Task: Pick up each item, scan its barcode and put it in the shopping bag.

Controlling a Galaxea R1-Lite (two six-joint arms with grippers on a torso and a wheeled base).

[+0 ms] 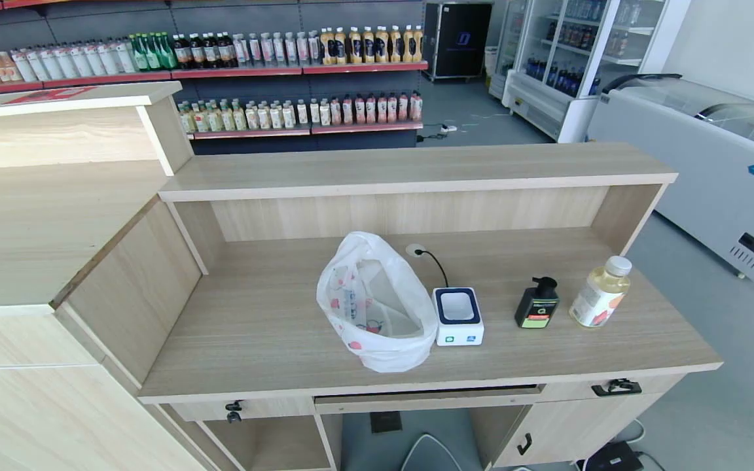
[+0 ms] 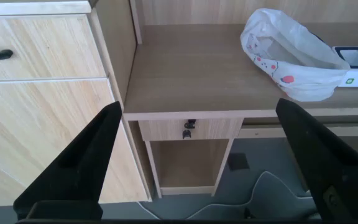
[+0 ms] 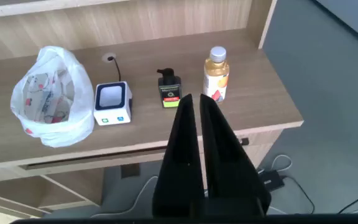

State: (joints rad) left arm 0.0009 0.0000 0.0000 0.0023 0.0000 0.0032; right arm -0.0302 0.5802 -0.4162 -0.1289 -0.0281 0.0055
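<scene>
juice bottle stands at the right end of the tabletop, just beside the pump bottle. it looks rigid, smooth and probably heavy, so you grip it mid-body. left fingers are spread wide and empty; right fingers are pressed together and empty.

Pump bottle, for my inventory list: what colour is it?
The pump bottle is black, green label; head view best.

A light wooden counter is set near, flanked on the left by a taller wooden cabinet. Red-edged grey shelving lined with drink bottles is seen far behind. A glass-door cooler and a white chest freezer are placed on the right, on a grey floor.
</scene>
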